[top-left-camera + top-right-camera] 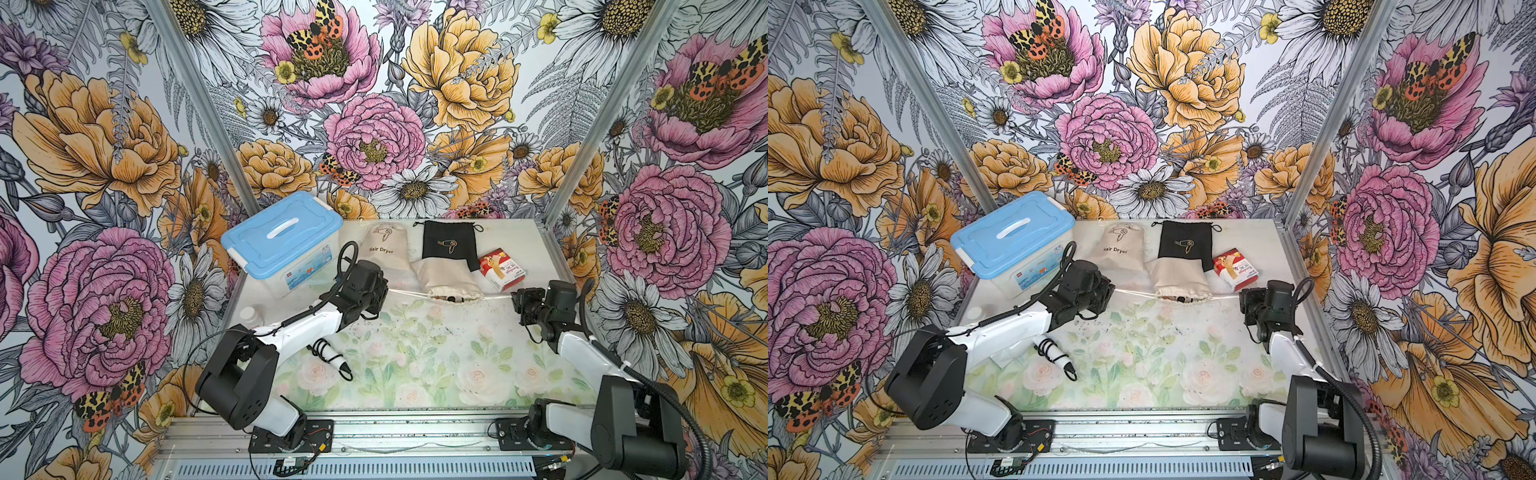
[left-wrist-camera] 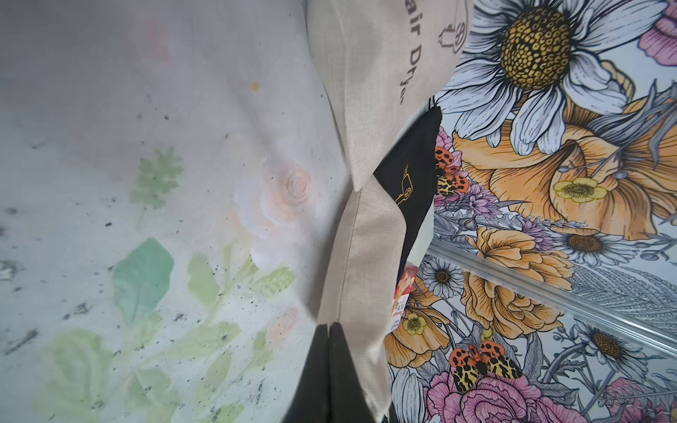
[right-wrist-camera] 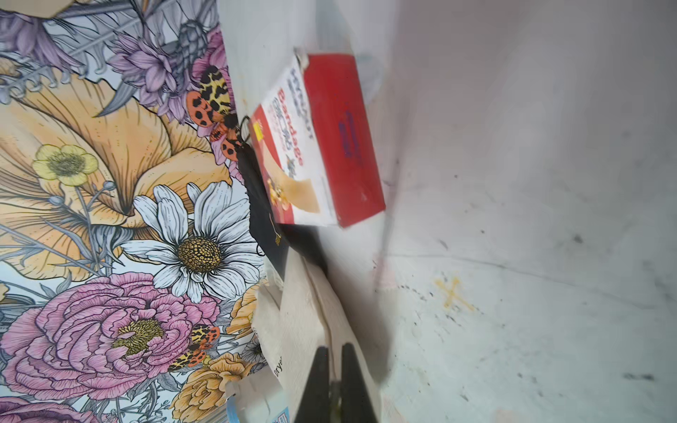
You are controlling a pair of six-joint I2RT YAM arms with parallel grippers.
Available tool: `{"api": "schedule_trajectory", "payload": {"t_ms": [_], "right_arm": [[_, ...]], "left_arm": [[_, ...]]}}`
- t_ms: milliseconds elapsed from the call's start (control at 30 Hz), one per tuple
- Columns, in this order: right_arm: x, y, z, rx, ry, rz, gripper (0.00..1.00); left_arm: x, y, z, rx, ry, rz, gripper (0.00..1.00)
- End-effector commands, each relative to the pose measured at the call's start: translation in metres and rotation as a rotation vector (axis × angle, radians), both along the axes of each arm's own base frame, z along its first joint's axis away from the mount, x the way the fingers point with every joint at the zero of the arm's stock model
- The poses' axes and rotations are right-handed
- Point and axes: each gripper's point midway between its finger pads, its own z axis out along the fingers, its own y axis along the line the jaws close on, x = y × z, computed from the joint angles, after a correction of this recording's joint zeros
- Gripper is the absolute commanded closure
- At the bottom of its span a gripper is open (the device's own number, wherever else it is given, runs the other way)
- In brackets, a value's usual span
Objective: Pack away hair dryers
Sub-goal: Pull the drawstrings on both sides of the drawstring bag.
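Note:
A bulging beige pouch [image 1: 444, 276] lies mid-table, its gathered mouth [image 1: 453, 297] facing the front with something dark and pinkish showing inside. White drawstrings run taut from the mouth to both sides. My left gripper [image 1: 385, 291] [image 2: 328, 326] is shut on the left drawstring [image 1: 409, 293]. My right gripper [image 1: 514, 297] [image 3: 335, 348] is shut on the right drawstring [image 1: 496, 297]. A white hair dryer [image 1: 330, 355] [image 1: 1054, 351] with black cord wound round its handle lies on the table, partly hidden under my left forearm.
A blue-lidded clear box [image 1: 282, 241] stands at the back left. Behind the filled pouch lie a flat beige "Hair Dryer" pouch [image 1: 384, 249] and a black pouch [image 1: 449, 245]. A red bandage box [image 1: 500, 270] sits at the back right, near my right gripper.

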Motion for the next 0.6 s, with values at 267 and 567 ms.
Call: {"api": "schedule_trajectory", "payload": {"t_ms": [267,567], "right_arm": [[-0.001,-0.045,0.023,-0.124,-0.031,-0.030,1.00],[0.000,-0.068,0.035,-0.191,-0.034,-0.048,1.00]], "left_arm": [[0.009,0.072,0.034,0.127,-0.088,0.135,1.00],[0.010,0.118,0.061,0.166,-0.136,0.211,1.00]]}}
